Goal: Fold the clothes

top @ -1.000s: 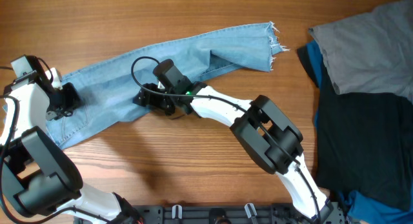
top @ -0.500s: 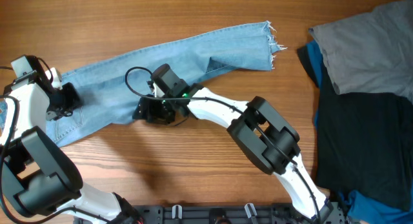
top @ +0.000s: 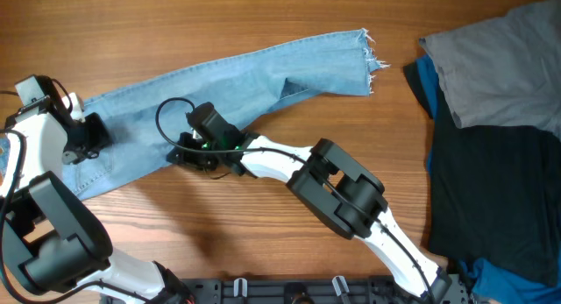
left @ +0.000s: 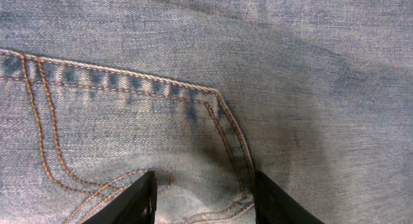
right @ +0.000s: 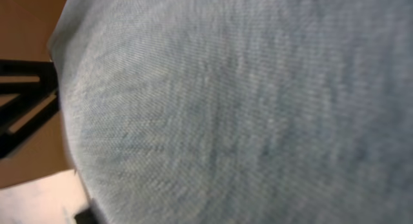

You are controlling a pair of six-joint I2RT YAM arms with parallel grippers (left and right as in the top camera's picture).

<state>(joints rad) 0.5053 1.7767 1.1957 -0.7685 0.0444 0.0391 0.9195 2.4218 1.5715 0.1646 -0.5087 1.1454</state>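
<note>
The light blue jeans lie in a long diagonal strip on the wooden table, with the frayed hem at the upper right. My left gripper hovers over the wide left end. In the left wrist view its fingers stand apart above the denim beside orange pocket stitching, with cloth between them. My right gripper sits at the strip's lower edge near the middle. The right wrist view is filled with blurred denim, which hides the jaws.
A heap of other clothes lies at the right: a grey garment, a black one and a blue one. Bare wooden table lies below the jeans.
My right arm has slid left along the lower edge of the jeans. The left arm and the jeans' outline have hardly changed.
</note>
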